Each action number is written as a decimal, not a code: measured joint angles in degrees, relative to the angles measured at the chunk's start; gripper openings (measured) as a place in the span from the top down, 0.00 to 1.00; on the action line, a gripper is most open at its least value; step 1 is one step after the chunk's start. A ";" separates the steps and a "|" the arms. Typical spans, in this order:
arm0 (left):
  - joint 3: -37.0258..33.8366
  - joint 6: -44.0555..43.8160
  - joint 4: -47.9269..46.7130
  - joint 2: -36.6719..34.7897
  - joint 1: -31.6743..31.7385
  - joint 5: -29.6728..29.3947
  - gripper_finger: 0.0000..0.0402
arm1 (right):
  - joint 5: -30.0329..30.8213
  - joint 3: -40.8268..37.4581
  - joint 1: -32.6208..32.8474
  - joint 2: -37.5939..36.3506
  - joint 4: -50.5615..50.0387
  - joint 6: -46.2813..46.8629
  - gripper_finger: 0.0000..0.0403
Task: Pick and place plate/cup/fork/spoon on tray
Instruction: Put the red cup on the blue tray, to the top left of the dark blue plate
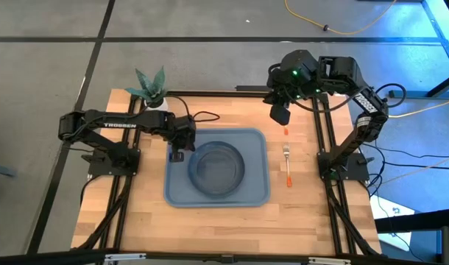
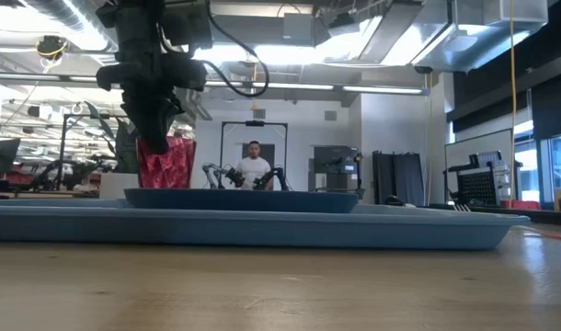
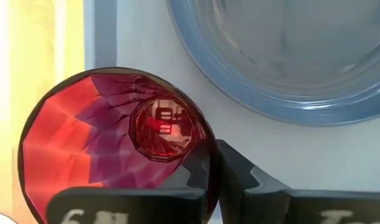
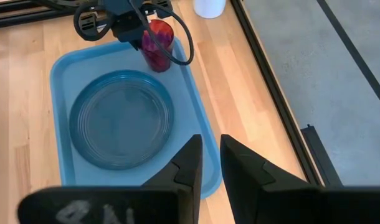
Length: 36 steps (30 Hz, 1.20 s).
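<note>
Clamped on the cup [image 4: 156,43] at the left gripper [image 1: 177,153], over the tray's [image 1: 257,193] far-left corner, just beside the plate [image 1: 217,168]; at the right gripper [image 1: 280,112], raised above the table's [image 1: 210,228] far right side, fingers [image 4: 185,163] nearly closed with a slim gap, holding nothing. Cup dark red, faceted, translucent, base hanging just above the tray floor in the low view. Plate dark grey-blue, seated mid-tray. Fork [image 1: 287,163] on bare wood right of the tray, orange handle toward the near edge. Potted plant [image 1: 152,88] at the far left corner. Beyond, an open workshop with a person [image 2: 254,166] seated.
</note>
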 joint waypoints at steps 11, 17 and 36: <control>-0.11 -0.58 -0.25 0.13 0.00 0.73 0.88 | 0.00 0.00 0.00 0.00 -0.01 0.00 0.85; -0.03 -0.56 -0.23 0.13 0.00 0.66 0.88 | 0.00 0.00 0.00 0.00 0.00 0.00 0.85; 8.32 -0.21 -8.44 0.03 -0.02 -3.10 0.88 | 0.00 0.00 0.00 0.00 0.00 0.17 0.85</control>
